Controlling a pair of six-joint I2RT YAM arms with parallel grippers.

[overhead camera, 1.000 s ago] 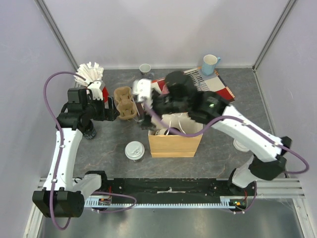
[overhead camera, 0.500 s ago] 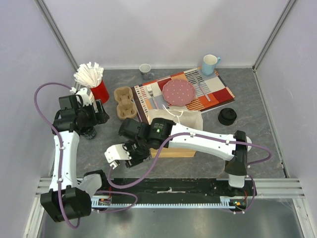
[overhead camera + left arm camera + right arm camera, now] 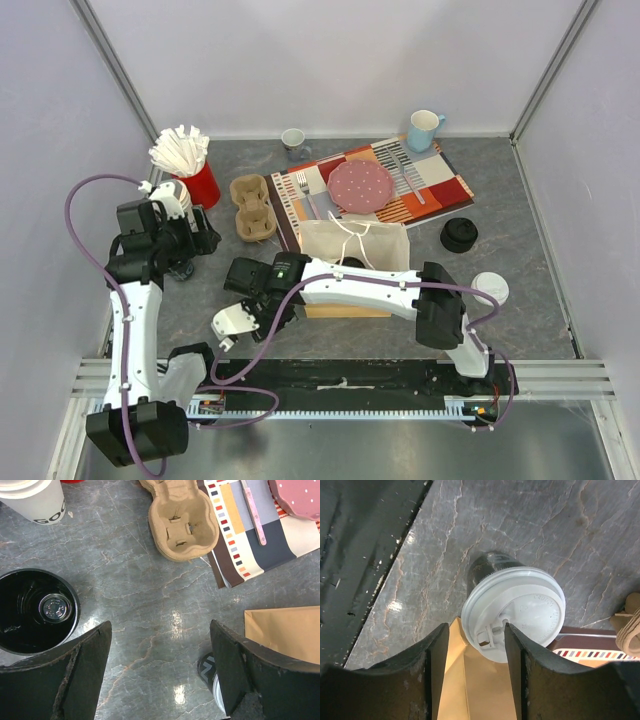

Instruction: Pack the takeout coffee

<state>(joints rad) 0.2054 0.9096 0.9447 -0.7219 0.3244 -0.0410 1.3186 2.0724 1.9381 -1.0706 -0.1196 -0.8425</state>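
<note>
The takeout coffee in view is a black paper cup with a white sip lid (image 3: 515, 615), standing on the grey table by the front left corner of the brown paper bag (image 3: 355, 245). My right gripper (image 3: 476, 630) hangs just over it with its jaws partly apart. One finger crosses in front of the lid, the other stands beside it, and the bag shows in the gap. From above, the right wrist (image 3: 268, 300) hides the cup. My left gripper (image 3: 161, 630) is open over bare table to the left, and the cup (image 3: 209, 667) peeks out behind one of its fingers.
A cardboard cup carrier (image 3: 252, 207) lies left of the placemat (image 3: 440, 190), which bears a pink plate (image 3: 361, 185). A red holder of white sticks (image 3: 200, 185), stacked white cups (image 3: 30, 500) and a black round tub (image 3: 35, 610) stand at left. Mugs (image 3: 424, 128) stand at the back; loose lids (image 3: 459, 234) lie at right.
My right arm swung from above the bag to the front left and came down over the black cup, its jaws narrowing. The left arm pulled back slightly.
</note>
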